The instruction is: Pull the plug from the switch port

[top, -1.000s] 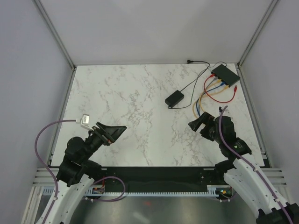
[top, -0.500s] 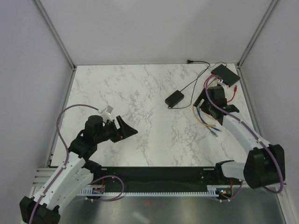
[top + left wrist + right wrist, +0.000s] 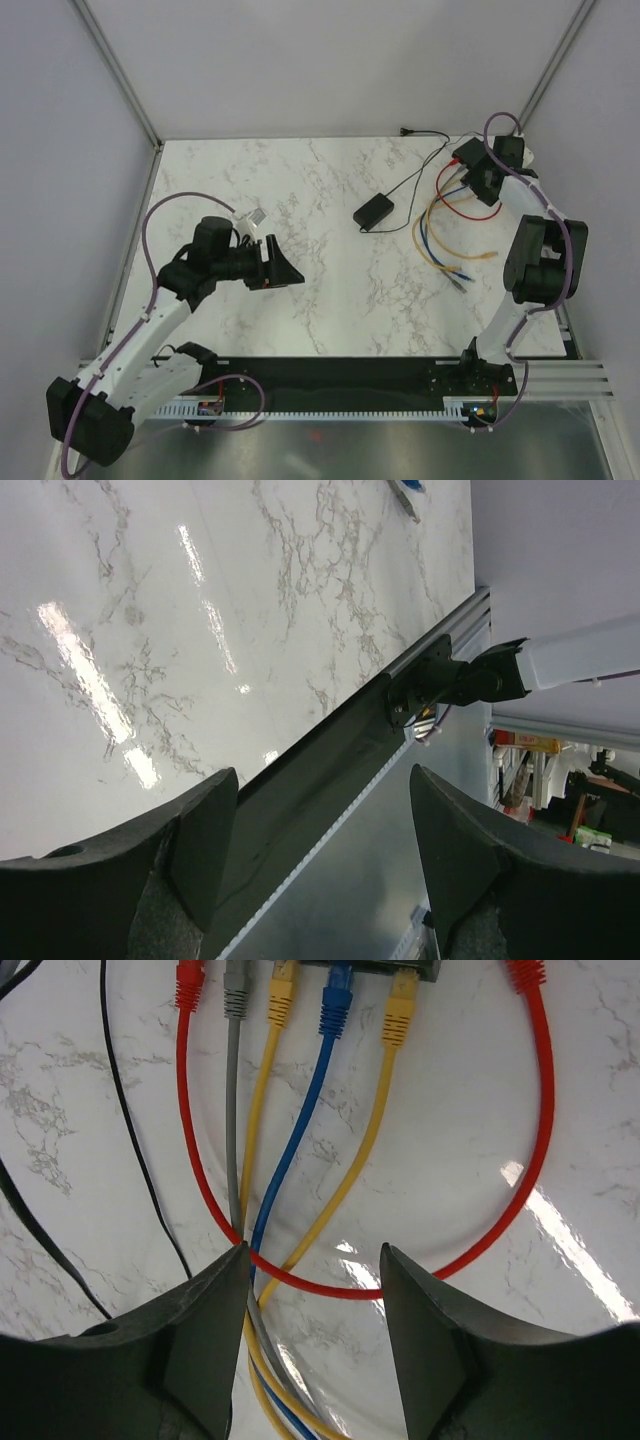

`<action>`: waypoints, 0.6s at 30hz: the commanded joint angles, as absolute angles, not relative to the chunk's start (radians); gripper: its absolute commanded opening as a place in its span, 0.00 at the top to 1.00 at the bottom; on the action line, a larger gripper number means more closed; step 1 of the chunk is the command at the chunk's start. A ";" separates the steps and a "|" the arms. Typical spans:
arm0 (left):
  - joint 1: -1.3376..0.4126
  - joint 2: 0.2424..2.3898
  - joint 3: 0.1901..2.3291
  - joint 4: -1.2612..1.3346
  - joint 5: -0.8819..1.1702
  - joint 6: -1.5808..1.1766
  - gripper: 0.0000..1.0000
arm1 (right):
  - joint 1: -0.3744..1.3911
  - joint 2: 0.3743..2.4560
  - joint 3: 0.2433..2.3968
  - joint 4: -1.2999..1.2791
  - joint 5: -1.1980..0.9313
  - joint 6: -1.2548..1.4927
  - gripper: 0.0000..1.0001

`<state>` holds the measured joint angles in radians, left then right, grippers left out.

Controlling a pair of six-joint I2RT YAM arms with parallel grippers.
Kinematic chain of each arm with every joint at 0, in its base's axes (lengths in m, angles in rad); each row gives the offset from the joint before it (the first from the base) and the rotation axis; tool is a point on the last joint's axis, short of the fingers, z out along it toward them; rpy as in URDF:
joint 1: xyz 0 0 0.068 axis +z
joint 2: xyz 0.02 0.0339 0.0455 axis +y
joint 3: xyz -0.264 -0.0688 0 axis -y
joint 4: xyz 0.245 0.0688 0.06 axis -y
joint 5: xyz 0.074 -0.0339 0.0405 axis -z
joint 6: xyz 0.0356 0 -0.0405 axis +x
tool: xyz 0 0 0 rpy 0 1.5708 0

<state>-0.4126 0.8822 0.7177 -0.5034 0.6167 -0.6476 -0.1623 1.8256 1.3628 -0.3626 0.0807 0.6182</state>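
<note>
The black switch (image 3: 466,153) lies at the table's back right corner, partly hidden by my right arm. In the right wrist view only its socket edge (image 3: 372,968) shows at the top, with a blue plug (image 3: 337,1010) and yellow plugs (image 3: 400,1015) at the sockets, and red (image 3: 188,985) and grey (image 3: 235,990) plugs to their left. My right gripper (image 3: 315,1260) is open and empty above the cable bundle, just short of the plugs; it also shows in the top view (image 3: 482,182). My left gripper (image 3: 280,268) is open and empty over the left middle of the table (image 3: 320,810).
A small black power brick (image 3: 373,212) with a thin black cord lies mid-table, left of the switch. Red, yellow and blue cables (image 3: 440,215) loop toward the front, with loose ends (image 3: 458,277). The table's near edge and black rail (image 3: 330,750) show in the left wrist view.
My right arm has swung from the near right up to the back right corner, over the switch's cables. My left arm has moved slightly to the right. Both grippers stay open.
</note>
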 commanded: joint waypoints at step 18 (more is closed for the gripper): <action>-0.414 1.249 1.106 -0.632 0.627 -0.528 0.29 | -0.239 2.216 1.724 -0.370 -0.169 0.670 0.53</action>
